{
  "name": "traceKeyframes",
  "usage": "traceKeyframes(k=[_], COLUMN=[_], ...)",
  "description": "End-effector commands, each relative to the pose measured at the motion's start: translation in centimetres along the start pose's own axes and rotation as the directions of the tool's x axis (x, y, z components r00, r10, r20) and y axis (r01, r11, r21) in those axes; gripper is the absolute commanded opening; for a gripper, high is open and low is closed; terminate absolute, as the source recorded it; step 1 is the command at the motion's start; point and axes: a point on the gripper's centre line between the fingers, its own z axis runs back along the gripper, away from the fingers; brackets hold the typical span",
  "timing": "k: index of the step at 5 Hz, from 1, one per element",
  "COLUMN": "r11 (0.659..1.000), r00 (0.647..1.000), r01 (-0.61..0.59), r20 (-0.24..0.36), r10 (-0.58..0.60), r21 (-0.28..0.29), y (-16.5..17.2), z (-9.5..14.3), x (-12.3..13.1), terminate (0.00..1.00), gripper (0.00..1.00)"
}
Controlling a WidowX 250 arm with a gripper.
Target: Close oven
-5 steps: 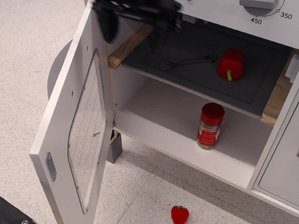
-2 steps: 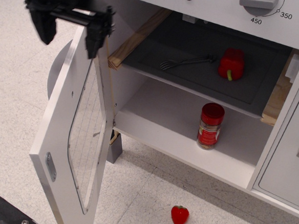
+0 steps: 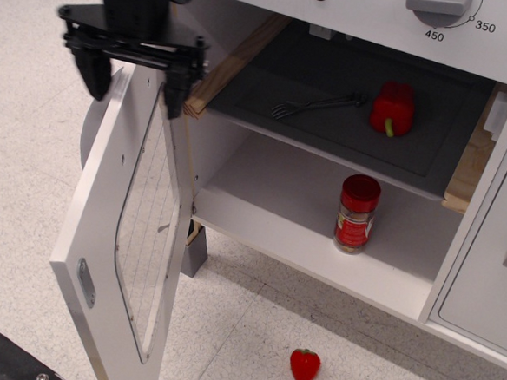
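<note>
Oven door wide open, gripper at its top edge

The gripper (image 3: 133, 73) has its jaws apart, one on each side of the top edge of the oven door (image 3: 125, 224). The door of the white oven (image 3: 320, 238) stands swung out to the left.

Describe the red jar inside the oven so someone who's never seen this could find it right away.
Start at the white oven with its door swung open. Below the dark tray holding a fork and a red pepper, the jar stands upright on the white lower shelf. It is the only cylindrical red item, with a red cap and label.
</note>
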Motion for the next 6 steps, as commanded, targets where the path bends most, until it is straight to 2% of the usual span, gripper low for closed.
traceKeyframes(k=[1,3,4,5,6], r11=[0.994,0.990,0.981,0.959,0.921], r00=[0.993,0.990,0.983,0.962,0.923], r01=[-0.107,-0.126,-0.179,-0.273,-0.384], r20=[0.041,0.058,0.036,0.004,-0.012], r10=[0.107,0.130,0.182,0.274,0.384], r21=[0.001,-0.061,-0.076,-0.076,-0.070], y=[-3.2,-8.4,-11.1,-13.5,-14.9], z=[-0.8,1.0,1.9,2.3,2.1], x=[1.6,1.0,1.6,3.1,4.6], terminate=[0.00,0.00,0.00,0.00,0.00], gripper=[1.00,1.00,1.00,1.00,1.00])
